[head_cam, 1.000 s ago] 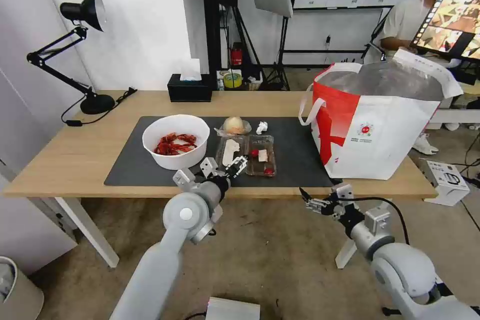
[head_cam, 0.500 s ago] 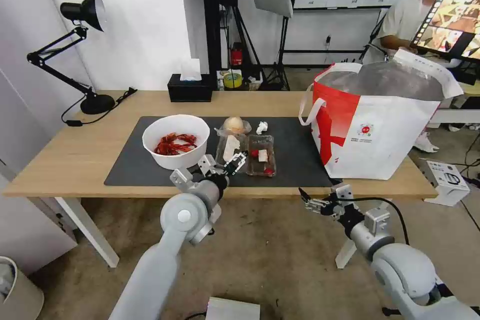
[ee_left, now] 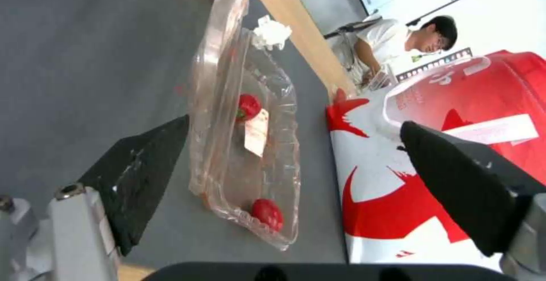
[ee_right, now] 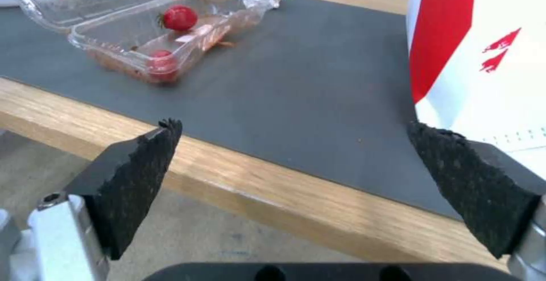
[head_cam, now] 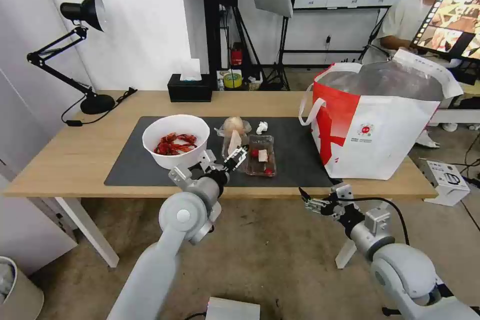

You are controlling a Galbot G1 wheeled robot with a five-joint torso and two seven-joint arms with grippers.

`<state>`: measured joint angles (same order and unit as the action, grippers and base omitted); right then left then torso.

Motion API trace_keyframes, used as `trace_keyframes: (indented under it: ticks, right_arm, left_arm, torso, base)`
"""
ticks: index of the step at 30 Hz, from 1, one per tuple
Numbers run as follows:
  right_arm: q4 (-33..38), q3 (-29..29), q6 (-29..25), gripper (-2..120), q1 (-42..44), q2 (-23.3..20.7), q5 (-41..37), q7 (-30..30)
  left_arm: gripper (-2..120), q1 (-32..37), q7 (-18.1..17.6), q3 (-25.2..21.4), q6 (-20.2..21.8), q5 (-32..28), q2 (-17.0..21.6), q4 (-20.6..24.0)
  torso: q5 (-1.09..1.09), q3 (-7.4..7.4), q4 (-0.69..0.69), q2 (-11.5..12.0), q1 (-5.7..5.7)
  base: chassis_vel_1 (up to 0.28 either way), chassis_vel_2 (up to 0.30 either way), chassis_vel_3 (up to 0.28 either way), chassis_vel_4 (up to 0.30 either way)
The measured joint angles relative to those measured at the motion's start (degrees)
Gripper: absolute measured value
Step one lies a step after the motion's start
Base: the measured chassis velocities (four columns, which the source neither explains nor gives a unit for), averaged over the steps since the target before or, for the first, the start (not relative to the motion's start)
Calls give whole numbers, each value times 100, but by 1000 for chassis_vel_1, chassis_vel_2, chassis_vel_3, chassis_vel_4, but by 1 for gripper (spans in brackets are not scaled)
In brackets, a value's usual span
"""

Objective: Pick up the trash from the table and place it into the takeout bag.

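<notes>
Landmark = dark grey mat (head_cam: 295, 152) on the light-wood table (head_cam: 65, 160).

Left gripper (head_cam: 223, 158) sits over the mat's near edge, at the clear plastic hinged tray (head_cam: 252, 156). Jaws wide apart. In left wrist view one black pad (ee_left: 142, 174) is just beside the tray's raised lid, outer side; other pad is well off toward the takeout bag (ee_left: 455, 153). Lid is partly raised, leaning outward; tray base lies flat on the mat w/ two red berries and a small paper tag inside. Can't tell if the near pad actually touches the lid.

Right gripper (head_cam: 312, 203) hangs in front of the mat, about level with the table top, near the mat's bag-side corner. Jaws wide, nothing between them; right wrist view looks across the table edge (ee_right: 273, 187) to the mat and tray (ee_right: 148, 38).

Trash, all on the mat:
- White bowl (head_cam: 176, 141) w/ red shells: on the mat's lamp-side half, just beside the tray.
- Plastic-wrapped beige lump (head_cam: 235, 125): toward mat's far edge, right behind the tray.
- Small white paper wad (head_cam: 261, 127): near far edge too, just beside the lump, bag side.

Takeout bag (head_cam: 380, 125) stands upright, open top, foil lining showing, its base overlapping the mat's end away from the lamp. Black tissue box (head_cam: 189, 89) is off the mat, beyond its far edge. Desk lamp (head_cam: 75, 50) is off the mat at the table's far corner.
</notes>
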<state>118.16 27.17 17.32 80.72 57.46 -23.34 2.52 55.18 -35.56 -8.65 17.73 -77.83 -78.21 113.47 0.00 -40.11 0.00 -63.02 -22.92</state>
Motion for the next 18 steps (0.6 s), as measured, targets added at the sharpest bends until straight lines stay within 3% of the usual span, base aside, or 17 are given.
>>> trace_keyframes:
  ticks: [18]
  right_arm:
    - [43, 53, -6, 100, 72, -64, -9, -10]
  left_arm:
    - [100, -57, 159, 38, -69, 6, -13, 41]
  torso:
    - [0, 0, 0, 0, 0]
  base:
    - [0, 0, 0, 0]
